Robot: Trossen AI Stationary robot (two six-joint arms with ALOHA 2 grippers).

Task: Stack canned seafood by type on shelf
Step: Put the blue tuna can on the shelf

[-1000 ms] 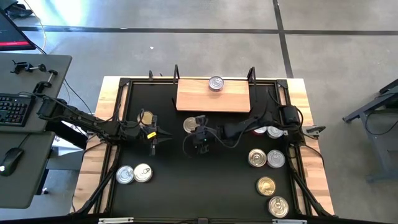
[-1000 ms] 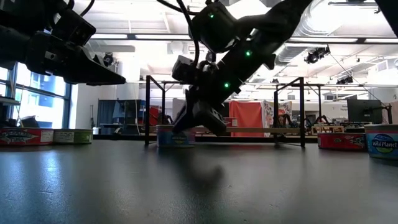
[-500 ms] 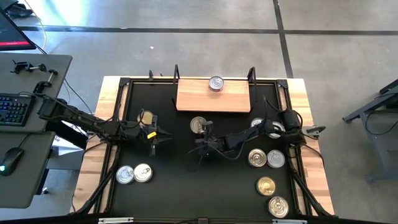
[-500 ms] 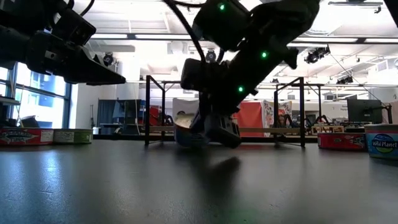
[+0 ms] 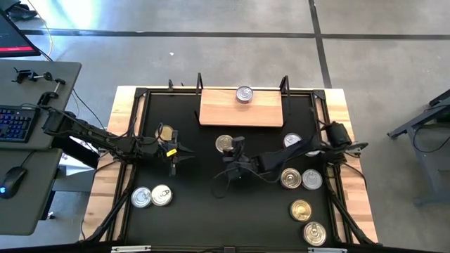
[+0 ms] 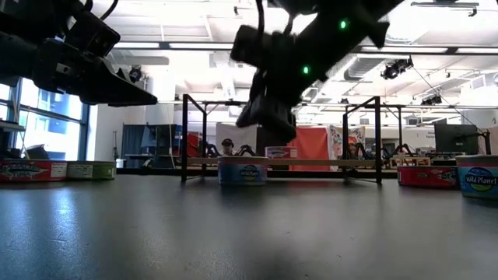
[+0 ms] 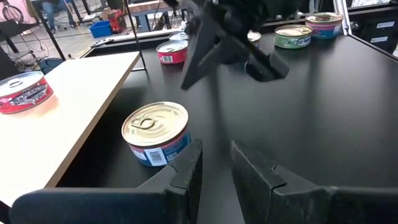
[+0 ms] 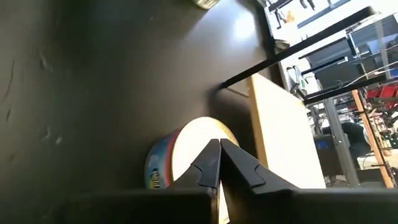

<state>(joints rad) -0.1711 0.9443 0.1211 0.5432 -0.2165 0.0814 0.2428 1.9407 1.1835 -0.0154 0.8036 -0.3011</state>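
Only one small round silver-lidded tin (image 5: 244,94) stands on the light-brown wooden shelf board (image 5: 241,112), by its far edge, so nearly all the stacking is left. My right gripper (image 5: 238,160) hangs empty near the middle of the black worktop (image 5: 197,211), fingers closed together, just beside a blue-sided silver-topped tin (image 5: 224,143) standing close to the shelf's near edge, while my left gripper (image 7: 214,168) waits slightly parted toward the left edge. Gold and silver tins, perhaps eight more, lie scattered by the right (image 5: 301,209) and left (image 5: 151,196) edges, none blocking the shelf.

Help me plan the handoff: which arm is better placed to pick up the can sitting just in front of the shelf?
The right: its gripper, fingers shut, hovers right beside that can, while the left gripper waits farther off.
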